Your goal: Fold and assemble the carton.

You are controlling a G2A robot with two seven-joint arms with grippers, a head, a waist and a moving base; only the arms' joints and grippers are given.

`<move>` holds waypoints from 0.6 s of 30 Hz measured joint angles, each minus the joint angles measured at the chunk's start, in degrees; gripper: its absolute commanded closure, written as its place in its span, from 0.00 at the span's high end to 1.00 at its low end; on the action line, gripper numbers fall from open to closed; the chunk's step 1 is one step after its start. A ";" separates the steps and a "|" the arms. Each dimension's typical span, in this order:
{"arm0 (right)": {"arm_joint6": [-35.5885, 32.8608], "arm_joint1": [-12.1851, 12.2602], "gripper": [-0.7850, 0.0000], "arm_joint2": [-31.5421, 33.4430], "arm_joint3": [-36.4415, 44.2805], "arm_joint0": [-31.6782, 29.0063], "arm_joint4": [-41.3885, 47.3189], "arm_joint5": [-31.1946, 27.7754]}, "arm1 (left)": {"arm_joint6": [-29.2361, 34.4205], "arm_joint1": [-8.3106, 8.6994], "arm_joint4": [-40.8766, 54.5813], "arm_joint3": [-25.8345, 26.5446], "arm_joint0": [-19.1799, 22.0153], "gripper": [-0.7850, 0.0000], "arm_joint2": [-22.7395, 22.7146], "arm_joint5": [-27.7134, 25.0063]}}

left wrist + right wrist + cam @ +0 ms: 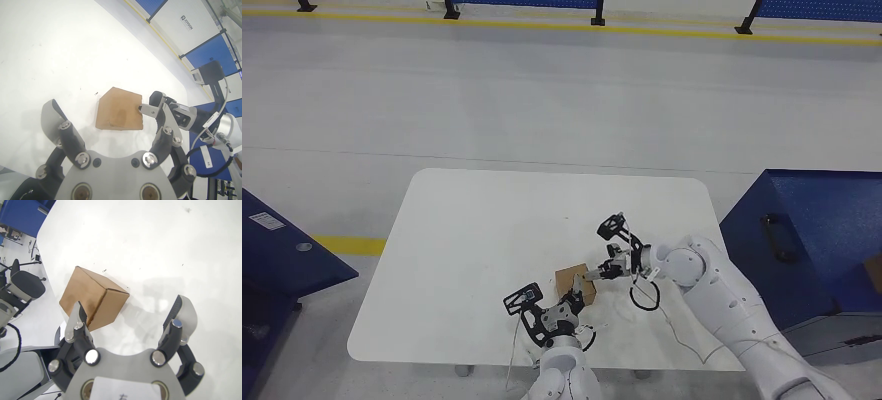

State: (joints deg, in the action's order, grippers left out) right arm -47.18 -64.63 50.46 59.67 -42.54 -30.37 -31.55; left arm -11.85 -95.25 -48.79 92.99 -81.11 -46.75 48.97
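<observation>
A small brown carton [575, 281] stands folded into a box near the front edge of the white table [492, 230]. My right gripper [609, 268] is at its right side, open; one of its fingers [77, 313] touches the carton [90, 292] at a seam, and the other finger hangs free over bare table. Seen in the left wrist view, that fingertip [145, 109] presses on the carton's [119, 113] edge. My left gripper [569, 306] hovers just in front of the carton, open and apart from it, with nothing between its fingers [54, 113].
A blue bin [812, 240] stands right of the table and another blue bin [272, 260] on the left. A black office chair [26, 285] stands on the floor beyond the table edge. The table's rear half is bare.
</observation>
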 measured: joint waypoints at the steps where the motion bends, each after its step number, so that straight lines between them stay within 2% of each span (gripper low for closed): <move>1: -0.12 -0.12 1.00 -0.32 -0.33 0.15 -0.33 0.34 | 0.00 0.00 0.00 0.00 0.00 1.00 0.00 0.00; 4: 0.29 -0.39 1.00 -0.80 -0.93 0.54 -0.50 0.13 | 0.00 0.00 0.00 0.00 0.00 1.00 0.00 0.00; 10: 2.07 0.13 1.00 1.82 -1.22 0.11 4.23 -4.06 | 0.00 0.00 0.00 0.00 0.00 1.00 0.00 0.00; 18: 1.95 0.14 1.00 1.85 -1.22 0.09 4.28 -4.07 | 0.00 0.00 0.00 0.00 0.00 1.00 0.00 0.00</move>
State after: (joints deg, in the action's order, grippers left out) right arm -45.22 -64.49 52.30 58.45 -42.45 -26.09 -35.61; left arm -11.85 -95.25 -48.79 92.99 -81.11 -46.75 48.97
